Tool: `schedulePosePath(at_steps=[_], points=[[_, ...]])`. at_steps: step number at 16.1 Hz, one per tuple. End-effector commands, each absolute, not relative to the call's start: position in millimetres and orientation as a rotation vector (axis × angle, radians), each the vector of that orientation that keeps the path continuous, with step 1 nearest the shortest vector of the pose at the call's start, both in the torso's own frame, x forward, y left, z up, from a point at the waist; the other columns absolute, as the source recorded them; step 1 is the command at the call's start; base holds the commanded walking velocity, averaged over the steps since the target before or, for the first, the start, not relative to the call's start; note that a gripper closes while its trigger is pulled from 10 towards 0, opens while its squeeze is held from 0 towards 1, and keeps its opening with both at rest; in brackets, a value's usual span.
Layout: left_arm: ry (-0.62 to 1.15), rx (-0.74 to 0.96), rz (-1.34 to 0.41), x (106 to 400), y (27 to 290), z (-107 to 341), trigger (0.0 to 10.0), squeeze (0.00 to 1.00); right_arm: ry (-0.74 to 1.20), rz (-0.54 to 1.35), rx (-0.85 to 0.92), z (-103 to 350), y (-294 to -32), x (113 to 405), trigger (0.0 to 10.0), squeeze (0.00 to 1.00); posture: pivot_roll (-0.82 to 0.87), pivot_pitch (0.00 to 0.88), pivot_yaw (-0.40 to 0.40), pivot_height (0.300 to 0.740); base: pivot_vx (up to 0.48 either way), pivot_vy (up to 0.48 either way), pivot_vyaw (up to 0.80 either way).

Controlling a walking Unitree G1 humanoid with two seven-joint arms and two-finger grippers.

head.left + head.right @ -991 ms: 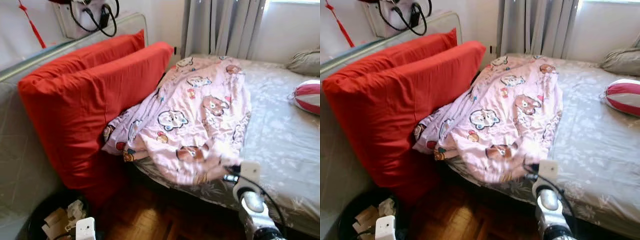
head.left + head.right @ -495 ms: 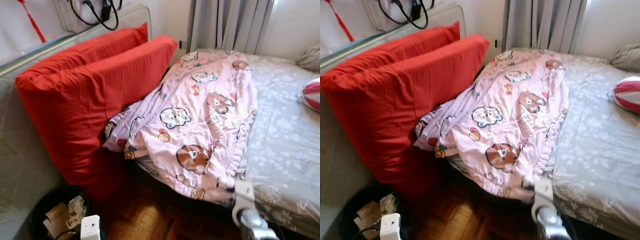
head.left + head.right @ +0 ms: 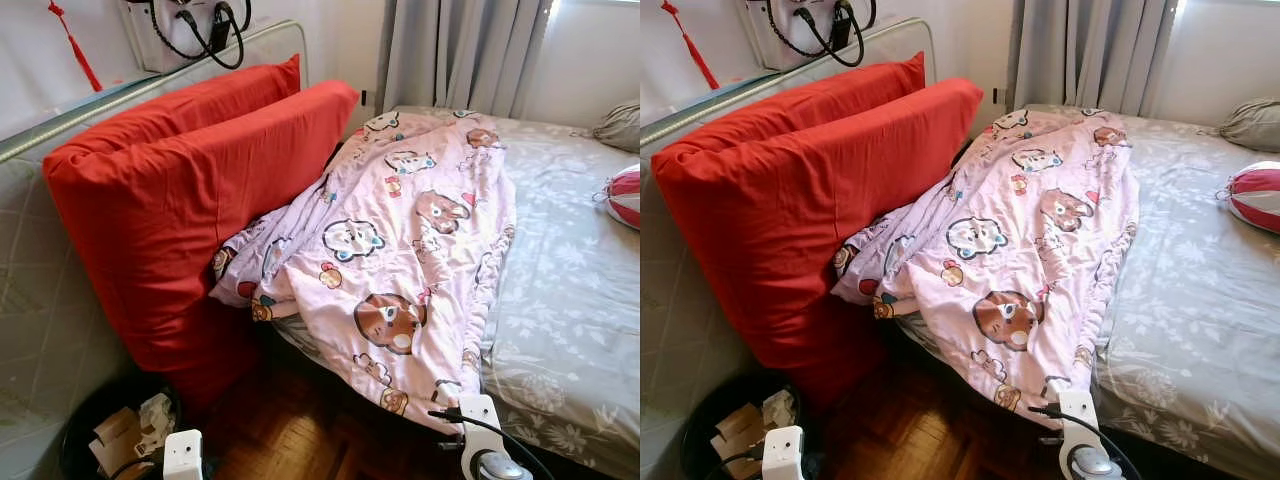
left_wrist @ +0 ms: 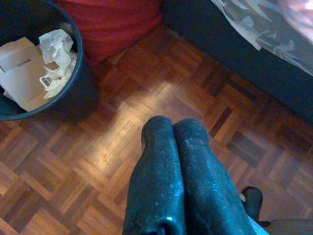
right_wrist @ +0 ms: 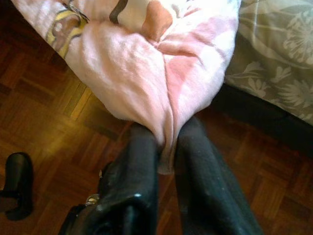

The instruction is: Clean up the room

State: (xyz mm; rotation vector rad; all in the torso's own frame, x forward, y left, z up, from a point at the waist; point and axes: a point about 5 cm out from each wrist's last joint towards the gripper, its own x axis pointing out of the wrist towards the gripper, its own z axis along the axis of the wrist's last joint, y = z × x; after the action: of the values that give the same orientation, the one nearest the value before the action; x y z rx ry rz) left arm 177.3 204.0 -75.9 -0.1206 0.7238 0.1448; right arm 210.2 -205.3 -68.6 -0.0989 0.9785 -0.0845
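A humanoid robot tidying a bedroom stands at the foot corner of the bed (image 3: 570, 330), its right gripper (image 5: 166, 147) closed on a pinched fold of the pink cartoon-print blanket (image 3: 400, 250) just off the mattress edge, over the parquet floor (image 4: 98, 161). The fold of fabric sits between the two black fingers (image 5: 139, 166), which are nearly together. The left gripper (image 4: 173, 137) hangs low beside the bed, its fingers pressed together and holding nothing, above the floor near a black waste bin (image 4: 73, 93) stuffed with paper and card.

From that held corner the blanket runs up across the bed's near side, rumpled and bunched, its far end reaching the head of the bed by the grey curtains (image 3: 460, 50). Two red cushions (image 3: 180, 200) lean against a quilted panel to the left of the bed, touching the blanket. A red-and-white striped ball pillow (image 3: 622, 195) lies on the bed's far right.

The grip looks shallow: a firm pull could slide the thin fold out of the fingers. Dragging the blanket outward could also dump it onto the floor.
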Motion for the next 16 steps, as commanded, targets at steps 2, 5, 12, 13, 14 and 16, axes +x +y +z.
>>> schedulePosePath(at_steps=[2,5,12,13,14,16], points=[[0.720,-0.095,0.135,177.3,206.0,-75.2,10.0,0.00,0.996,-0.075,-0.097,-72.1,-202.6,204.9,10.0,1.00,0.06,0.000,0.036,0.740,0.000,0.000,0.00],[0.720,-0.093,0.133,177.0,205.8,-75.3,10.0,0.00,1.014,-0.078,-0.100,-75.2,-204.6,198.7,10.0,1.00,0.06,0.000,0.035,0.740,0.000,0.000,0.00],[0.738,-0.096,0.135,175.1,207.2,-76.6,10.0,0.00,0.974,-0.085,0.051,-79.9,-202.4,188.5,10.0,0.00,0.04,0.000,0.044,0.740,0.000,0.000,0.00],[0.747,-0.097,0.138,173.9,207.7,-77.4,10.0,0.00,1.000,-0.103,0.048,-83.5,-205.0,180.5,10.0,0.00,0.04,0.000,0.043,0.740,0.000,0.000,0.00],[0.752,-0.100,0.141,173.3,207.9,-77.9,10.0,0.00,1.010,-0.112,0.056,-85.3,-206.1,176.3,10.0,0.00,0.05,0.000,0.042,0.740,0.000,0.000,0.00],[0.761,-0.104,0.142,172.1,207.5,-78.8,10.0,0.00,1.033,-0.113,0.069,-88.8,-204.9,169.2,10.0,0.00,0.05,0.000,0.041,0.740,0.000,0.000,0.00]])
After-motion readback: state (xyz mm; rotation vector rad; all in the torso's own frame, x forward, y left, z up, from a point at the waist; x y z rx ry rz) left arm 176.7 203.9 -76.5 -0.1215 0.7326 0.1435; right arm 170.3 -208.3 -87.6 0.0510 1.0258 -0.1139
